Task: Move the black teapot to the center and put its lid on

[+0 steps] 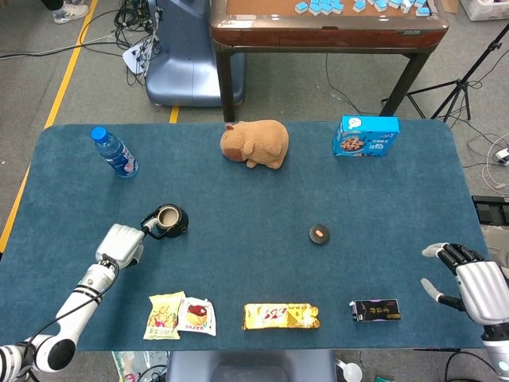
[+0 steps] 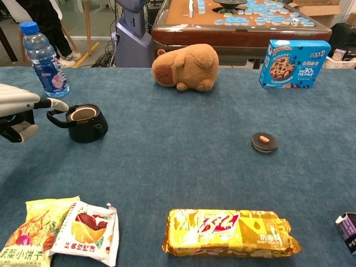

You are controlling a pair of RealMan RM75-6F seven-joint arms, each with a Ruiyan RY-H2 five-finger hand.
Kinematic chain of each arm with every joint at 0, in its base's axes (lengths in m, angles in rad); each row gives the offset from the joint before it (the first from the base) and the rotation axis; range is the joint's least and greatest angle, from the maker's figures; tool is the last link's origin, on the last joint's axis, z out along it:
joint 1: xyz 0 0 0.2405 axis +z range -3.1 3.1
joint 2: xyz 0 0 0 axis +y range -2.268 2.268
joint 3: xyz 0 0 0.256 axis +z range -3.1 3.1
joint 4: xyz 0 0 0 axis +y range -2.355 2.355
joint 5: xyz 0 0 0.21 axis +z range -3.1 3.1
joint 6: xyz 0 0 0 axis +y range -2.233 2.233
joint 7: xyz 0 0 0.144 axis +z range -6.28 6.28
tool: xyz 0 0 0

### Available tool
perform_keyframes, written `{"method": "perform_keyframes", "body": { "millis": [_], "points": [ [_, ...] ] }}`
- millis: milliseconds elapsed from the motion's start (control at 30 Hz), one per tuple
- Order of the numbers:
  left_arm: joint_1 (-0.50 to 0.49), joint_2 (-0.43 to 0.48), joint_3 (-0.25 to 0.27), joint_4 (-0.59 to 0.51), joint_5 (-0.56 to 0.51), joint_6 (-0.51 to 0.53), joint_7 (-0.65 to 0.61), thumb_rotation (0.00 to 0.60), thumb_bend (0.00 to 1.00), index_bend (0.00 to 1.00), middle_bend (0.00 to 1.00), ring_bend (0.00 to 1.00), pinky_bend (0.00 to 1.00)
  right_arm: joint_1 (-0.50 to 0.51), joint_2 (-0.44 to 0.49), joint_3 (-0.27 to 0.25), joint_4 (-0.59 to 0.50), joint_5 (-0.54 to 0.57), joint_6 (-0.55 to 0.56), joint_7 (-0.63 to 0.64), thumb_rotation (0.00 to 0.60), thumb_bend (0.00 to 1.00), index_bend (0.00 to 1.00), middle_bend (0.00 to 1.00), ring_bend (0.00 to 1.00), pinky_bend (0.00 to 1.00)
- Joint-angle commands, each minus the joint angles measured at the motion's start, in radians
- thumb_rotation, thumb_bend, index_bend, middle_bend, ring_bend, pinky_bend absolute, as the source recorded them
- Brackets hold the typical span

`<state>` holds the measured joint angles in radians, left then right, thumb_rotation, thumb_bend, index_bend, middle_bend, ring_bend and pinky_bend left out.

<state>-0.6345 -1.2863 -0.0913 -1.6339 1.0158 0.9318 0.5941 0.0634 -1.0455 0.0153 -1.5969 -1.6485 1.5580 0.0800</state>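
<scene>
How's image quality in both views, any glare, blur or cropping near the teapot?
Head view: even light, soft shadows, teapot and lid sharp, no glare. Chest view: also sharp; left hand is cropped by the left edge, and the black box is cut off at the right edge.
</scene>
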Motion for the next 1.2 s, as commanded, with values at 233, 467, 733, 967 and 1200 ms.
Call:
{"method": "perform_keyframes", "body": {
  "millis": [233,467,733,967,1200],
  "points": [
    [-0.007,-0.011,0.015,0.007,-0.023,0.029,0.017,0.6,0.6,0.12,0.87,0.72,0.82,0.002,-0.001,-0.001,-0.001,0.0,-0.005,-0.007,0.6,0.26,0.37,0.36,0.32,0.43],
    [-0.015,-0.012,0.029,0.003,-0.049,0.036,0.037,0.6,0.62,0.16,0.88,0.72,0.82,0.004,-0.003,0.0,-0.002,0.003,-0.012,-0.016,0.6,0.26,0.37,0.36,0.32,0.43],
    [-0.024,-0.021,0.035,0.004,-0.071,0.055,0.058,0.6,0.63,0.18,0.88,0.73,0.82,0.005,-0.001,0.0,-0.003,0.006,-0.014,-0.015,0.6,0.26,0.37,0.36,0.32,0.43],
    [-0.03,-0.033,0.039,0.007,-0.104,0.081,0.094,0.6,0.65,0.18,0.88,0.73,0.82,0.005,-0.002,0.0,-0.003,0.006,-0.015,-0.016,0.6,0.26,0.37,0.36,0.32,0.43],
    [-0.033,-0.042,0.04,0.01,-0.128,0.106,0.115,0.6,0.65,0.19,0.89,0.73,0.82,0.007,-0.002,0.0,-0.004,0.008,-0.02,-0.02,0.6,0.26,0.37,0.36,0.32,0.43]
  ]
}}
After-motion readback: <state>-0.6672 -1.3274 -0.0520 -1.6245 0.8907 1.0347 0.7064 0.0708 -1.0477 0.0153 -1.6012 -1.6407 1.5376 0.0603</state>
